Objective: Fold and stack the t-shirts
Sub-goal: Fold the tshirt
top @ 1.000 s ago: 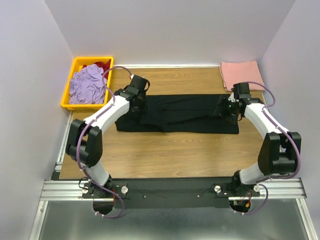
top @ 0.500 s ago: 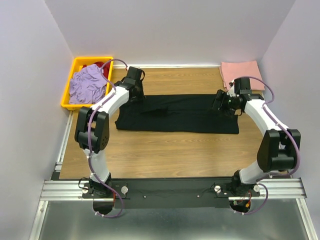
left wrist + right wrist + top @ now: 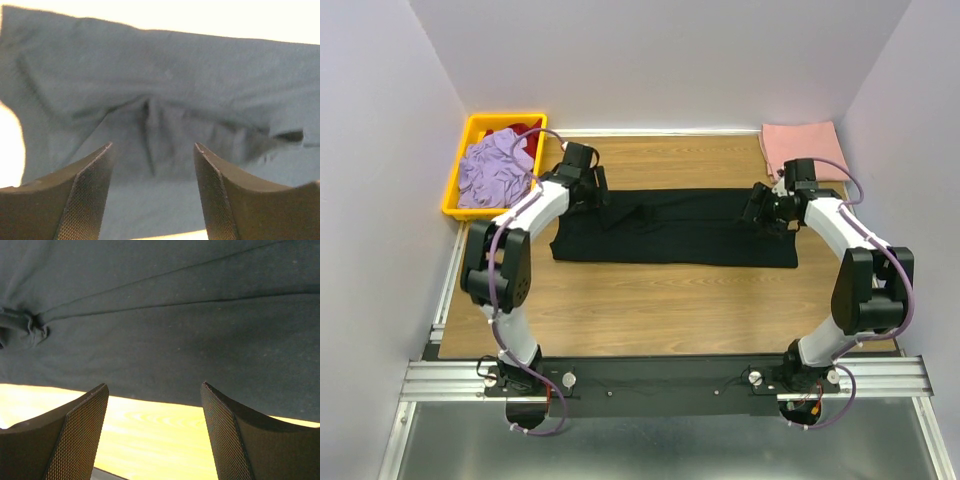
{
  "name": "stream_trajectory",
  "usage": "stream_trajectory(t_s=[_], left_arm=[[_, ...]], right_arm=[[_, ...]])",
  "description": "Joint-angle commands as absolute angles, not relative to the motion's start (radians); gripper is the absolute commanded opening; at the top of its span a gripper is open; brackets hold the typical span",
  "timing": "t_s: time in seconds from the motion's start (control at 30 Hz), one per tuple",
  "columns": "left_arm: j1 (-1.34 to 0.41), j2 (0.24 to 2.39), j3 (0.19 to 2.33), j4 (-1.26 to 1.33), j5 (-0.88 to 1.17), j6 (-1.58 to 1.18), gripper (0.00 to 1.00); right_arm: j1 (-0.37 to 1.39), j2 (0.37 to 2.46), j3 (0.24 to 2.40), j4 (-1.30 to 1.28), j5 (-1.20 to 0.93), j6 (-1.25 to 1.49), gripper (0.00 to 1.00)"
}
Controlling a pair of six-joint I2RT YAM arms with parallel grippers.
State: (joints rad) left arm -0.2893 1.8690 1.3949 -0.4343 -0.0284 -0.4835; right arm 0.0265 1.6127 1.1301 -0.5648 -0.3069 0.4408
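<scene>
Black t-shirt (image 3: 675, 230) — the largest cloth on the bench (image 3: 650, 310) — lies flat as a long dark band across the middle of the wooden top. It runs left to right and sits nearer the far edge than the near one. Both arms reach over it from the near edge: the left arm (image 3: 528, 212) bends to the shirt's left end, the right arm (image 3: 835, 225) to its right end.

At the far left corner stands a yellow bin (image 3: 480, 212), its rim just beside the left arm's wrist. A crumpled lavender garment (image 3: 495, 170) fills most of it, and a red garment (image 3: 525, 130) shows in its far part behind the lavender. At the far right corner lies the salmon-pink t-shirt (image 3: 805, 145), folded into a neat rectangle, apart from the black one and close to the right arm's wrist.

The left gripper (image 3: 152, 147) is over the black shirt's left end near its far edge, its fingers (image 3: 87, 195) spread wide with nothing between them. Beyond them the wrist view shows mostly dark cloth with a small pucker (image 3: 147, 115) gathered in the middle. The right gripper (image 3: 155, 386) is likewise spread wide and holds nothing — between its fingers (image 3: 80, 430) the shirt's edge crosses bare wood. A small bunched knot (image 3: 25, 327) of cloth sits at the left of that view. Neither set of tips touches the cloth.
</scene>
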Motion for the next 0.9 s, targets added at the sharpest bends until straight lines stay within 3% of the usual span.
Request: stream_trajectory(t_s=[0.0, 0.33, 0.67, 0.87], left_arm=[[-0.259, 1.703, 1.323, -0.420, -0.043, -0.492, 0.76], [-0.155, 1.338, 0.876, -0.278, -0.035, -0.598, 0.70], [-0.134, 1.462, 0.775, -0.164, 0.100, -0.606, 0.47], [-0.051, 1.511, 0.686, -0.135, 0.141, -0.620, 0.43]], right_arm=[[0.005, 1.629, 1.098, -0.522, -0.252, 0.474, 0.81], [-0.103, 1.552, 0.939, -0.330, -0.296, 0.634, 0.80], [-0.229, 1.563, 0.761, -0.134, -0.410, 0.745, 0.80], [-0.323, 1.546, 0.635, -0.081, -0.357, 0.752, 0.79]])
